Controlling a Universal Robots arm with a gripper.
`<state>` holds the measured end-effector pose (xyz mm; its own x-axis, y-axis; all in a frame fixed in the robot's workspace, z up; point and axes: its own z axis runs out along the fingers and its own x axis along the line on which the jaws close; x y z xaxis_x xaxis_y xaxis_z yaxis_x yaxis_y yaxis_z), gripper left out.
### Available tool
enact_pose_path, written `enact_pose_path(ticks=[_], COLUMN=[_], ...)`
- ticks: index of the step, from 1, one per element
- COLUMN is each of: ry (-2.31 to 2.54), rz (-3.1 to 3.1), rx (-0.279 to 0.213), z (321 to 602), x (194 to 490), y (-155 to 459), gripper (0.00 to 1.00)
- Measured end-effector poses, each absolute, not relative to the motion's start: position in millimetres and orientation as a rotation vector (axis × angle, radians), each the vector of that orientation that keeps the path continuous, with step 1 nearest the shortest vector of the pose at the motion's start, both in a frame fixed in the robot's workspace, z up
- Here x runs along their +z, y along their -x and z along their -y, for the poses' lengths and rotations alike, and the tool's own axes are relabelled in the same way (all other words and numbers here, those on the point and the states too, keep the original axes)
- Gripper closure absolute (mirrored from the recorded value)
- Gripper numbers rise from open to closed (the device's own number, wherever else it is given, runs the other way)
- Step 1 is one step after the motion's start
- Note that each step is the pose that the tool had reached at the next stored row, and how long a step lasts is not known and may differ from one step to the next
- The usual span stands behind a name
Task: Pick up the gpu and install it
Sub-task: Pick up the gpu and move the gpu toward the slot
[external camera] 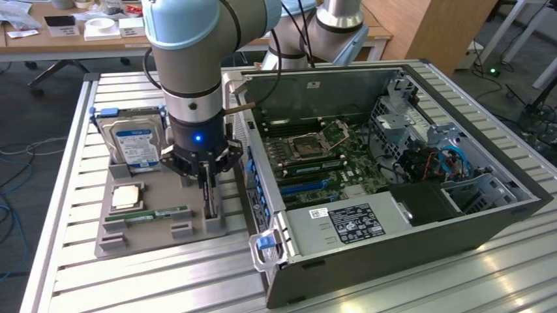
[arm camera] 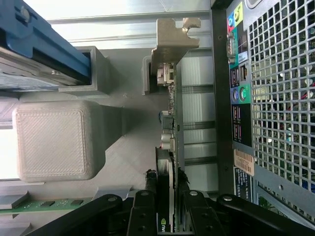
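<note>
My gripper (external camera: 206,171) is down over the gpu (external camera: 208,199), just left of centre in the exterior view, with the card standing on edge in a slot of the grey printed holder (external camera: 130,242), between the hard drive (external camera: 135,147) and the open computer case (external camera: 487,215).

From the wrist, my fingers (arm camera: 147,199) look pressed against both faces of the card's upper edge, so I read the hand as clamped on it.

I judge the card light and stiff but thin and easily hurt: small parts stud one face, and a hard squeeze there could crack something. The silvery bracket (arm camera: 170,42) at the far end probably makes that end heavier, so it may tip.

The smooth board could slip under a weak grip, so it wants bare board near mid-length.
</note>
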<state>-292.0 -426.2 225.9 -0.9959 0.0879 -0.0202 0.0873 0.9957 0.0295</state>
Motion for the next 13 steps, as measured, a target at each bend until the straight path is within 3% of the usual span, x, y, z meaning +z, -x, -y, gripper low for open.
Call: enact_pose_path(ticks=[13], ry=[-0.067], rz=[-3.12], rx=[0.045], z=[426.2], x=[225.5], y=[292.0], gripper=[0.74])
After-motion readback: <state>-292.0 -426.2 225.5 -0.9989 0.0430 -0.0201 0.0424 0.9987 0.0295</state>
